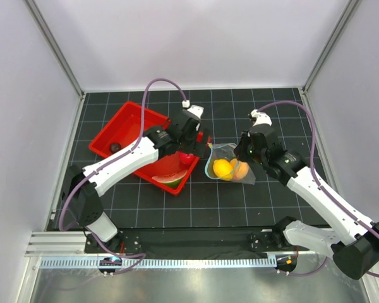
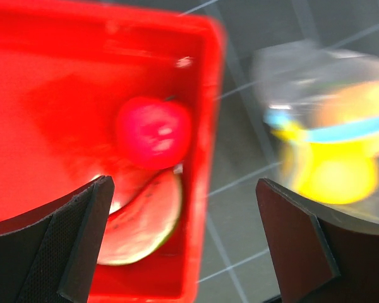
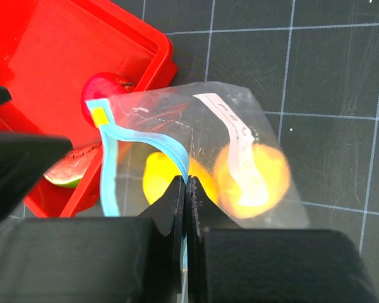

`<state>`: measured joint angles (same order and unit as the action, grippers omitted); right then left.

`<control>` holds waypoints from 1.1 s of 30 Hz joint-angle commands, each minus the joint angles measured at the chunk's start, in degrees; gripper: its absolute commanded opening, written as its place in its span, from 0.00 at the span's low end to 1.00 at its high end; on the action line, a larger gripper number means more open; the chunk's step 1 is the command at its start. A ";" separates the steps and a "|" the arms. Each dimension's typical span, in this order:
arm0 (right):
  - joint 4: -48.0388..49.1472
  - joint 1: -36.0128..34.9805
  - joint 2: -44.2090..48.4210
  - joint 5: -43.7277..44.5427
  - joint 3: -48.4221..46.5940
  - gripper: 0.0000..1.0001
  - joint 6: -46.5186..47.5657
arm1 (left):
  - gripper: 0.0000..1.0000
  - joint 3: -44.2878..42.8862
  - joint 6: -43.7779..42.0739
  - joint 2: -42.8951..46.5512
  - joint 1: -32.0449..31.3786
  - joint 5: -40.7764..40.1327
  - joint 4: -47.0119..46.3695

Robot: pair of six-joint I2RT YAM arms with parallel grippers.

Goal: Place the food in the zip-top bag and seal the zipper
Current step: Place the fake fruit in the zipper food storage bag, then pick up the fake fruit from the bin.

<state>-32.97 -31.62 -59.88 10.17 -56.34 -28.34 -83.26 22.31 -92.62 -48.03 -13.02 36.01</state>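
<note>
My zip-top bag (image 3: 240,120) is a crinkly clear pouch with a whitish label, lying on the dark gridded table (image 1: 265,107) just right of the red tray (image 1: 123,123). Its teal-blue zipper (image 3: 112,170) curves open at the mouth. Inside the bag sit the yellow lemon (image 3: 156,177) and the orange ball (image 3: 256,177), side by side. In the tray are the red apple (image 2: 153,132), the watermelon wedge (image 2: 145,221) just beside it at the near corner, and a tiny dark fruit (image 1: 115,147) well apart at the far side. My left gripper (image 2: 184,183) hangs over the tray's corner, fingers spread wide, holding nothing. My right gripper (image 3: 187,186) is pinched tight on the bag's mouth edge at the zipper.
</note>
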 commanded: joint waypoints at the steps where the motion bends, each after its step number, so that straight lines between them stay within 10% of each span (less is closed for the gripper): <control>1: 1.42 0.33 1.61 0.46 -0.27 0.01 0.74 | 1.00 1.35 0.28 0.87 1.97 -3.59 3.63; 33: 1.42 0.41 1.69 0.55 0.44 0.01 1.09 | 0.91 -0.76 -1.12 -17.06 8.57 3.70 -3.75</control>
<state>-33.04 -31.38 -59.57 10.35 -55.90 -27.75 -81.65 21.93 -109.06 -39.99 -11.73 34.79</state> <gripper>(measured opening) 0.046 0.916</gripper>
